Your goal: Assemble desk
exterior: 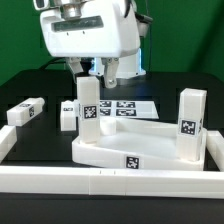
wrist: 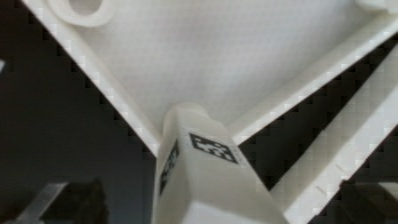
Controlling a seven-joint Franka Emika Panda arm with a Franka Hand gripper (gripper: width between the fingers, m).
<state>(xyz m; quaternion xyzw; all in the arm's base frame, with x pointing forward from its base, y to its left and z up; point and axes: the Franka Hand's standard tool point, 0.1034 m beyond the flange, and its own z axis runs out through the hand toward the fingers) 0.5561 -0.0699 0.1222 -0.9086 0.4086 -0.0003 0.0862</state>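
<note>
The desk tabletop (exterior: 120, 138) lies flat on the black work desk (exterior: 40, 150) with its rim upward. It is just behind the white border rail (exterior: 100, 182) and in front of the marker board (exterior: 125, 106).

I see the end effector (exterior: 101, 72) hanging directly above an upright leg (exterior: 88, 103). This leg stands at the tabletop's near corner, on the exterior view's left. In the wrist view the two fingers (wrist: 50, 205) appear as grey, blurred shapes, one on each side of this leg, and a dark gap separates each from it. So the end effector is spread wide and holds nothing.

A second upright leg (exterior: 190, 122) stands at the corner on the exterior view's right. A third leg (exterior: 27, 112) lies well apart, on the exterior view's left. A fourth leg (exterior: 67, 113) sits just beside the first one, outside the rim.

For labels, I find only square black-and-white tags: more than one on each leg, one on the tabletop's front rim (exterior: 131, 160), and several on the marker board. They are patterns, and I cannot read any letters on them.
</note>
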